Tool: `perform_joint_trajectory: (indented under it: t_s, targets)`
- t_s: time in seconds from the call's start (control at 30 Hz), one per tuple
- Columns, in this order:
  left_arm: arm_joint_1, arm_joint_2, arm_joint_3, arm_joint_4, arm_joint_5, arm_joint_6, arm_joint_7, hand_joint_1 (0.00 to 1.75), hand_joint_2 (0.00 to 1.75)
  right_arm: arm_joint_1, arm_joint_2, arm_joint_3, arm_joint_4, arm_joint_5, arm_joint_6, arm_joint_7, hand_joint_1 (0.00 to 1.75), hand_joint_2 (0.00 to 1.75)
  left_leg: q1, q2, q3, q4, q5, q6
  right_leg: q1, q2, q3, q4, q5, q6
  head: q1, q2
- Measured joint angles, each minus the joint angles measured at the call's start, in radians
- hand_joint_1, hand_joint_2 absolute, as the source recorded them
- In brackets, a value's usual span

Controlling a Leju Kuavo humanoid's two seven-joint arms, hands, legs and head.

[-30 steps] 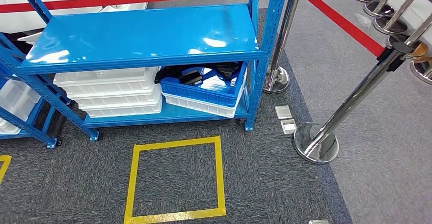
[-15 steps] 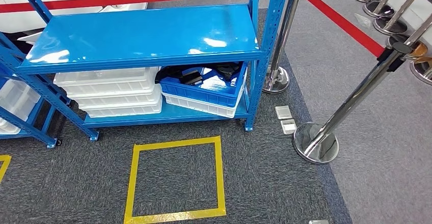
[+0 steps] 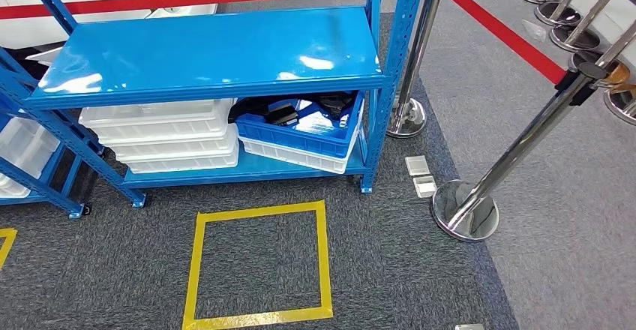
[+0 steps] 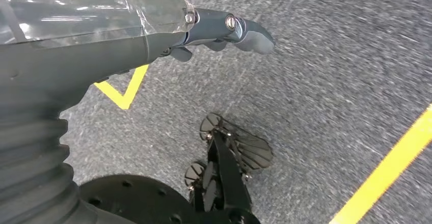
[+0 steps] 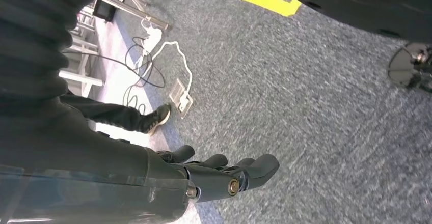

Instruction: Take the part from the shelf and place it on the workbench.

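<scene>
Nothing is shifting since earlier. Dark parts are lying in the blue plastic crate on the blue metal shelf, above grey carpet. Left hand and right hand are hanging empty, fingers loosely extended.

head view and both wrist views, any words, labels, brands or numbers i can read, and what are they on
No readable text in any of the views.
Blue shelf: plain, no label.
White trays and blue bin: no markings that can be made out.
Two small floor plates: too small to tell if anything is printed.
Yellow tape square and red belt: plain colour, no lettering.
Left hand and right hand: no brand mark visible.
</scene>
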Motion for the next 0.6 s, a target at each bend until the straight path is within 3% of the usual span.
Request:
perform_joint_trajectory:
  t_s: [0.23,0.6]
  targets:
    - [0.041,0.018,-0.189,-0.048,0.169,-0.046,0.055,0.00,0.00,0.029,0.000,-0.078,-0.006,0.051,0.037,-0.012,0.00,0.00,0.000,0.000,0.001,0.000,0.000,0.000,0.000,0.000,0.001,0.000,0.000,0.000,0.000,0.000]
    - [0.094,0.038,-0.417,-0.106,0.425,-0.116,0.141,0.00,0.00,0.059,0.000,-0.176,-0.012,0.125,0.091,-0.035,0.00,0.00,0.000,0.000,0.003,0.000,-0.001,-0.001,0.000,0.000,0.003,0.000,-0.001,0.001,0.000,0.000]
